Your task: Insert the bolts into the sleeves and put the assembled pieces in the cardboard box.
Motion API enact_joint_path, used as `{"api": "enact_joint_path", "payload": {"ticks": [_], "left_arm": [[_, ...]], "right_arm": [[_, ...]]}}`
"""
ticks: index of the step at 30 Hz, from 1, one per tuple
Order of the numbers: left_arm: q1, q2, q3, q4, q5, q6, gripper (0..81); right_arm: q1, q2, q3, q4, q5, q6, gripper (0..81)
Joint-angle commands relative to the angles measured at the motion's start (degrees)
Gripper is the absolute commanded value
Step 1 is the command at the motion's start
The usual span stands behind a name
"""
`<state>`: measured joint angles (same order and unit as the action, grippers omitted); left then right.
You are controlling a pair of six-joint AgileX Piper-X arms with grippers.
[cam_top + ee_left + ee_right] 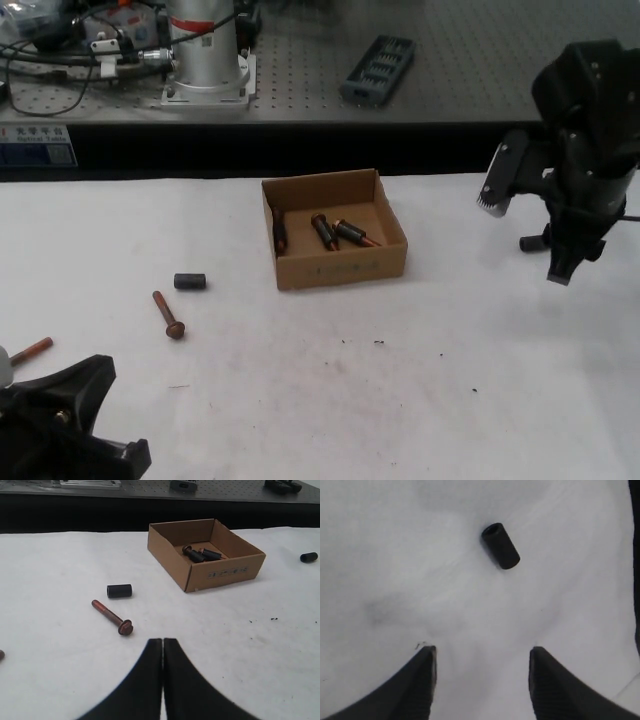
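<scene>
The cardboard box (340,268) stands open at mid-table and holds three assembled pieces (325,231). To its left lie a loose black sleeve (189,282) and a copper bolt (168,314), and another bolt (32,350) rests near the left edge. In the left wrist view the sleeve (119,590) and bolt (111,616) lie just ahead of my left gripper (163,645), which is shut and empty. My right gripper (482,652) hangs open above a second black sleeve (500,545), which lies on the cloth right of the box (227,572). The right arm (585,150) is raised at the right.
A white cloth (400,400) covers the table. Behind it is a perforated bench with a silver column base (205,60), cables and a blue-grey holder (378,68). The left arm (60,425) sits at the near left corner.
</scene>
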<state>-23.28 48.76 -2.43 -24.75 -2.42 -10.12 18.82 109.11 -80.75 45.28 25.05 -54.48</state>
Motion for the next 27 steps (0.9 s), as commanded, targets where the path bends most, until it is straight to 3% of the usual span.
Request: {"api": "enact_joint_path", "payload": {"ticks": [1,8,27], "left_arm": [[-0.1,-0.5,-0.2,-1.9,0.3,-0.3,0.6],[-0.1,-0.5,-0.2,-2.4,0.3,-0.3,0.6],[-0.1,-0.5,-0.2,-2.4,0.3,-0.3,0.6]], "right_arm": [[-0.3,1.4,-1.8,-1.4,0.3,-5.9,41.9],[-0.5,4.5,-2.3,-10.1,-0.8,-13.1,34.3],[-1.5,11.5,-5.4,-9.9,-1.9,-14.1,34.2]]}}
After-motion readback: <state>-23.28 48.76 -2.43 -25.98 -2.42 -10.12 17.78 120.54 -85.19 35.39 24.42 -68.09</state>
